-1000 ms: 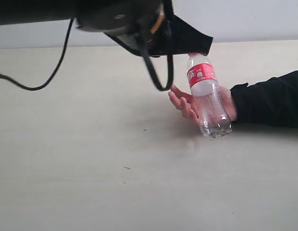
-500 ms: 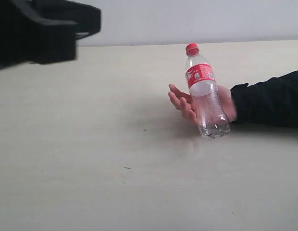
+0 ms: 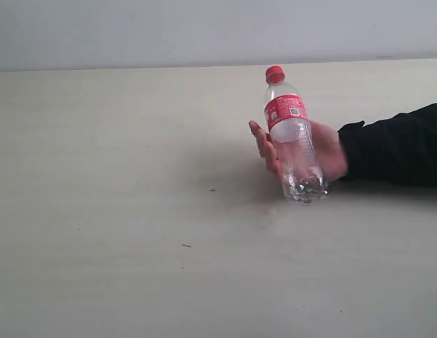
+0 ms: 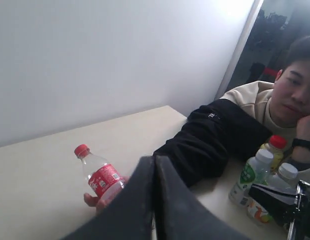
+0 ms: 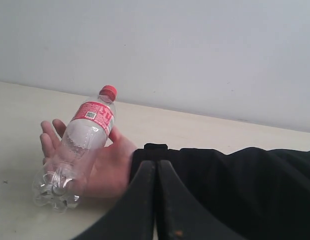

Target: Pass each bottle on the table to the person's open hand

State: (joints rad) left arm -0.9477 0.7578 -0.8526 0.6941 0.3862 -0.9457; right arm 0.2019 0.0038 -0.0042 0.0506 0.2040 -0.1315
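Observation:
The clear cola-shaped bottle (image 3: 292, 141) with red label and cap leans in the person's hand (image 3: 333, 151), its base close to the table (image 3: 134, 232). Neither gripper shows in the exterior view. In the left wrist view my left gripper (image 4: 155, 162) is shut and empty, well back from the cola bottle (image 4: 101, 177). My right gripper (image 5: 156, 167) is also shut and empty, next to the black sleeve (image 5: 235, 180), with the cola bottle (image 5: 77, 147) in the hand (image 5: 112, 167) beyond it. The yellow bottle (image 4: 274, 150), white green-label bottle (image 4: 250, 177) and clear floral-label bottle (image 4: 282, 175) stand near the person.
The person (image 4: 295, 95) sits at the table's far end, the arm in the black sleeve (image 3: 395, 144) lying across the table. A black piece of robot hardware (image 4: 282, 207) partly hides the floral-label bottle. A pale wall (image 3: 204, 28) runs behind the table.
The left arm has swung away to the left and out of the exterior view, leaving the cola bottle in the hand. The hand has tipped the bottle a little leftwards.

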